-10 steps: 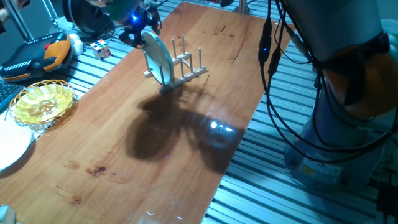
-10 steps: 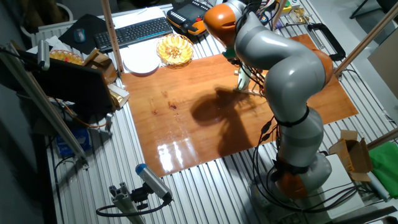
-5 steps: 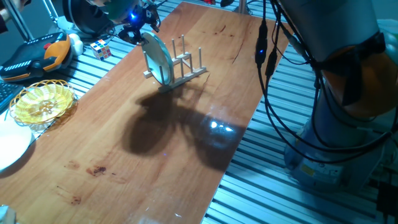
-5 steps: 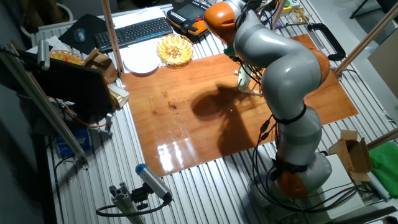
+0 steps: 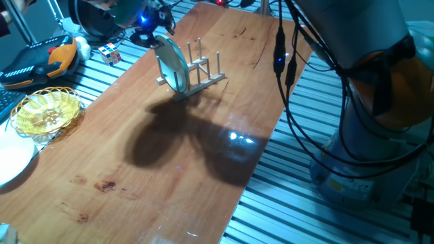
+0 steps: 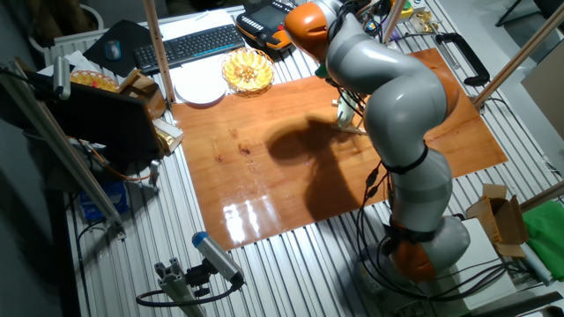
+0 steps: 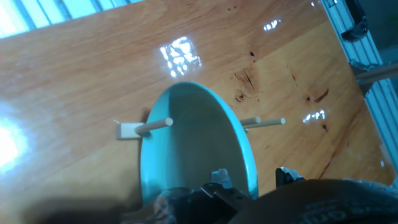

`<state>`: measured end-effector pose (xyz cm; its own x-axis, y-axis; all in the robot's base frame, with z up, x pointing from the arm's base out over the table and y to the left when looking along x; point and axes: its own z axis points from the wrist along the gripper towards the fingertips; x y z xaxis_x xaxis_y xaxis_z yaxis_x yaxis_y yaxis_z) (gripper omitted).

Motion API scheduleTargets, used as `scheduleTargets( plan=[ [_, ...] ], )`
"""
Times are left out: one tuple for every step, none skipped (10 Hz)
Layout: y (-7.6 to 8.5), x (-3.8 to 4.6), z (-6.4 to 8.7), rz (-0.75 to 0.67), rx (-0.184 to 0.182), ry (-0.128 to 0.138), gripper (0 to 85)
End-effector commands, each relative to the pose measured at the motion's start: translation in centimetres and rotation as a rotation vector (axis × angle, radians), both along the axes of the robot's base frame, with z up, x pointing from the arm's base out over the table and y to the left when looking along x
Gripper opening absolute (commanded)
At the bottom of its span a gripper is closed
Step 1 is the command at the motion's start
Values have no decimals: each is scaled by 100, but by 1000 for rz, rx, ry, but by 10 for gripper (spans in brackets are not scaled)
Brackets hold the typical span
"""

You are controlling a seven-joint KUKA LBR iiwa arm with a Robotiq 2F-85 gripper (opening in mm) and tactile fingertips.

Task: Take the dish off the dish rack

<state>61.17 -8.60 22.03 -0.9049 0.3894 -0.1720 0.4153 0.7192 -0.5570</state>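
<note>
The light turquoise dish (image 5: 172,64) stands on edge in the small wooden dish rack (image 5: 201,73) at the far end of the wooden table. In the hand view the dish (image 7: 193,146) fills the middle, with the rack's pegs (image 7: 157,126) on either side of it. My gripper (image 5: 151,34) is at the dish's top edge. In the hand view the gripper (image 7: 252,180) straddles the rim, one finger over the dish's face and the other (image 7: 287,177) just off the rim with wood showing between. In the other fixed view my arm hides most of the rack (image 6: 348,126).
A yellow woven basket (image 5: 47,112) and a white plate (image 5: 10,159) sit off the table's left side. A Rubik's cube (image 5: 110,53) and an orange-black pendant (image 5: 41,57) lie near the gripper. A keyboard (image 6: 189,44) is beyond the table. Cables (image 5: 291,81) hang by the right edge.
My arm has shifted a little and its shadow on the table has slid to the left. The dish and rack have not moved.
</note>
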Motion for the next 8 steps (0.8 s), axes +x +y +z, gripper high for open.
scheduleTargets(
  plan=[
    [-8, -3, -16, 8, 2, 12, 430],
    [-13, -9, -29, 9, 0, 16, 423],
    [-19, -14, -39, 8, -4, 17, 420],
    [-19, -16, -45, 4, -13, 18, 413],
    [-17, -18, -48, 1, -22, 18, 407],
    [-17, -17, -51, 1, -29, 29, 390],
    [-13, -19, -54, -3, -41, 36, 377],
    [-14, -20, -53, -12, -48, 39, 357]
  ],
)
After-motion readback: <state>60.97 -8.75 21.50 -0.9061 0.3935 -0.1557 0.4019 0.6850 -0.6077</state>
